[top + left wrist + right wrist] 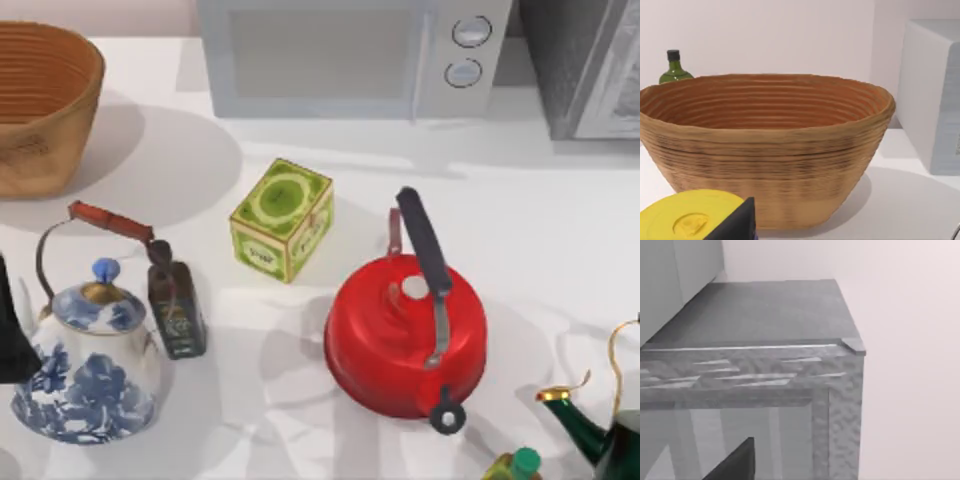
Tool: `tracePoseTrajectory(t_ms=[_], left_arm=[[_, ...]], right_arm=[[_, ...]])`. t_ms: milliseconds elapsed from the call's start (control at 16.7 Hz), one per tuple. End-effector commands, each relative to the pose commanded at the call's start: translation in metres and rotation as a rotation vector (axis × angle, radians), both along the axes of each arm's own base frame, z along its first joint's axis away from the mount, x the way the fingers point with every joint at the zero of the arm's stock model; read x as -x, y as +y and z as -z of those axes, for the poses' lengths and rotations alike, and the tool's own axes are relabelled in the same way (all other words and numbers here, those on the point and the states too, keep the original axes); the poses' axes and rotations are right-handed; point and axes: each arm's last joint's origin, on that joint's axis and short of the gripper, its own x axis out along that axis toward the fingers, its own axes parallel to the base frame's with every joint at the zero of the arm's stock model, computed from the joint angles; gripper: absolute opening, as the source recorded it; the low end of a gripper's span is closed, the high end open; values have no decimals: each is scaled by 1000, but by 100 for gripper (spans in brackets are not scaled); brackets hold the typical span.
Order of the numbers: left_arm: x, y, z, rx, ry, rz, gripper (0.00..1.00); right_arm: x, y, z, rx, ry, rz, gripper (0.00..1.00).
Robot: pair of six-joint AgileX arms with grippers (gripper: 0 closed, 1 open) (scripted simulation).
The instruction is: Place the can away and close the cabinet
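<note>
At desk's far right, right hand (735,462) sits close to the grey cabinet (790,370), wrist camera looking at its top slab and front corner post. Grip state: cannot tell. Left arm (10,335) parked at desk's left edge beside the blue-white kettle (88,360); its hand (735,225) faces the basket (765,150), with a yellow lid (687,220) just beside it. Grip state: cannot tell.

Can: whereabouts cannot tell, so progress on stowing it is unconfirmed.

Risks, as judged:
- Right hand so near the corner post: a push forward off-line would likely strike the frame rather than enter the opening.
- If the can is not fully inside, closing the door could jam on it or tip it out.
- Red kettle (405,335) and green kettle (600,430) crowd the desk's right side; a low return sweep of the right arm could catch a handle and drag one.
</note>
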Motion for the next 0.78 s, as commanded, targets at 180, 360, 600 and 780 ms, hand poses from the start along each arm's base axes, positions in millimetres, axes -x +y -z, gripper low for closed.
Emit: tracePoseTrajectory(t_ms=[180,360,600,780], left_arm=[[0,0,0,0,0,0,100],[0,0,0,0,0,0,100],[0,0,0,0,0,0,100],[0,0,0,0,0,0,100]], right_arm=[[11,24,-31,21,-13,-6,100],[13,30,-37,26,-17,-7,100],[14,29,-38,28,-18,-4,100],[0,36,-37,23,-15,-3,100]])
